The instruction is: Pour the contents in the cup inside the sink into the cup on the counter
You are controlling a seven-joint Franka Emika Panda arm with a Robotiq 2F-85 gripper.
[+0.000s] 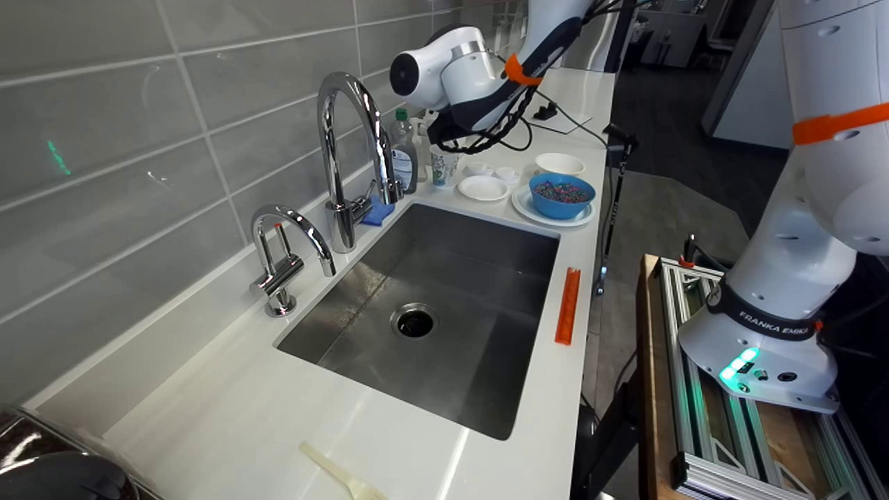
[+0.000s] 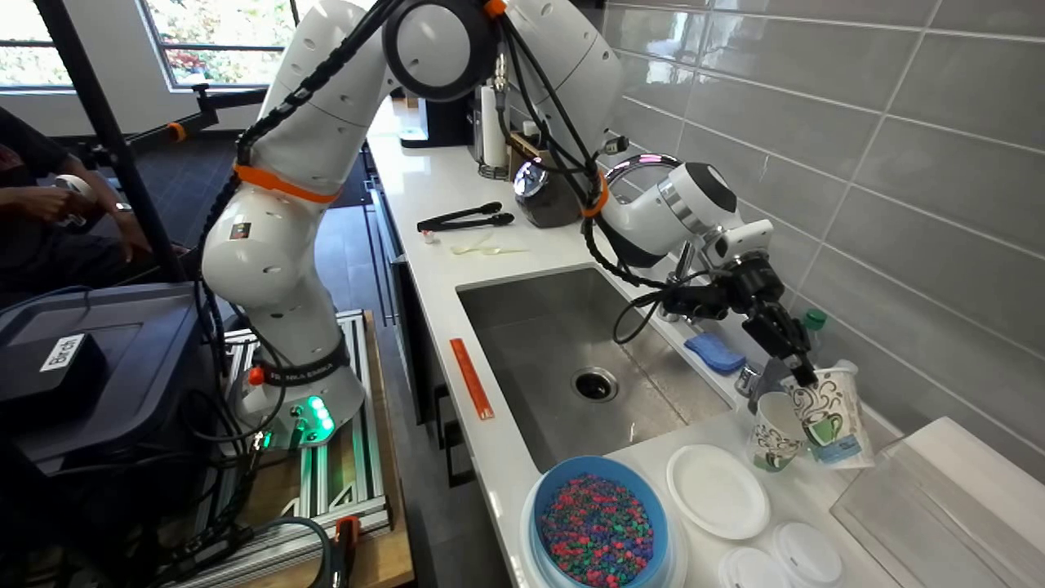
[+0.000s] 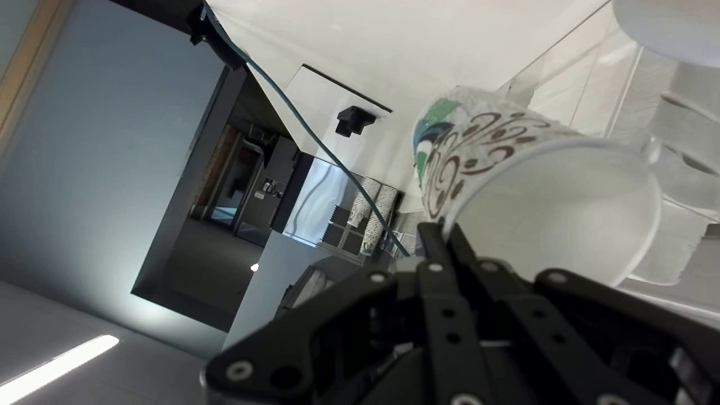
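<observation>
In the wrist view my gripper [image 3: 448, 229] is shut on the rim of a patterned paper cup [image 3: 467, 146]. That cup lies tilted, its wide mouth facing the camera and its inside pale. In an exterior view the held cup [image 2: 834, 412] leans at the far end beyond the sink, its rim at my gripper [image 2: 805, 377]. Beside it, on the counter [image 1: 264, 430], stands another patterned cup [image 2: 774, 437], close to or touching the held one. Both exterior views show the steel sink [image 1: 479, 375]; no cup is inside the sink there.
Near the cups lie a white plate [image 2: 717, 490], white lids [image 2: 804, 554] and a clear box [image 2: 922, 506]. A blue bowl [image 1: 561, 208] of coloured bits sits on a plate at the counter's edge. Chrome taps [image 1: 333, 167], a soap bottle [image 1: 403, 163] and a blue sponge [image 2: 714, 353] line the wall.
</observation>
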